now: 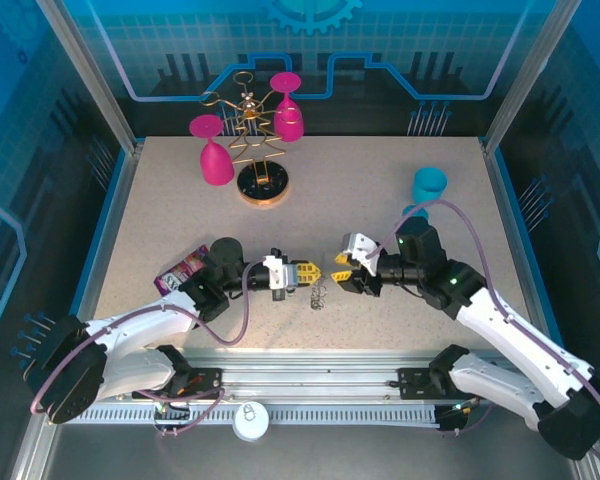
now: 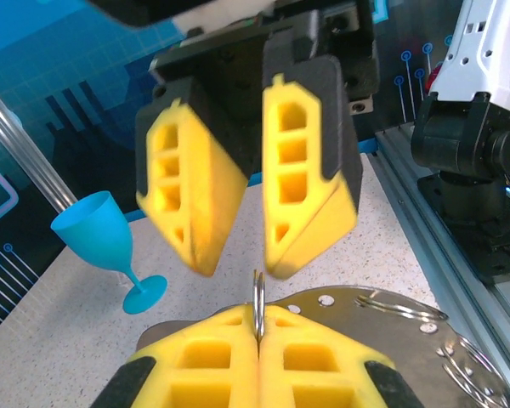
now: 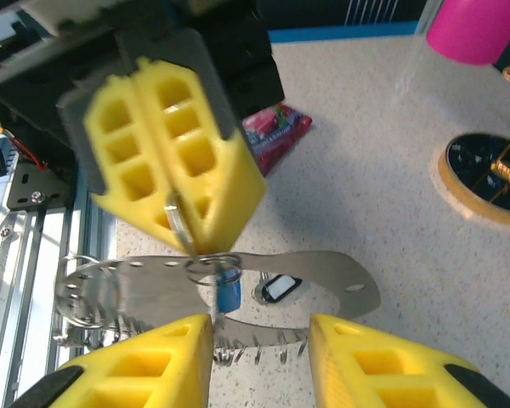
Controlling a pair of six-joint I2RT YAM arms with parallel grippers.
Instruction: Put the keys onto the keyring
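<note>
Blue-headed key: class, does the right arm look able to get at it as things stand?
Probably not. The right gripper is open and faces the held ring; the blue-headed key lies far below on the table. The left gripper, shut on a thin metal ring well above the key, crowds the approach.

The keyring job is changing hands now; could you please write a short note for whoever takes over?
Left gripper: shut on the keyring, pinched at its fingertips.
Right gripper: open, empty, facing it close by.
Blue-headed key: on the table, well below the held ring, not threaded.
Dark-rimmed key: apart from the ring, seemingly on the table.
Done: neither of these keys yet.
To do: pick up both keys and thread them.
</note>
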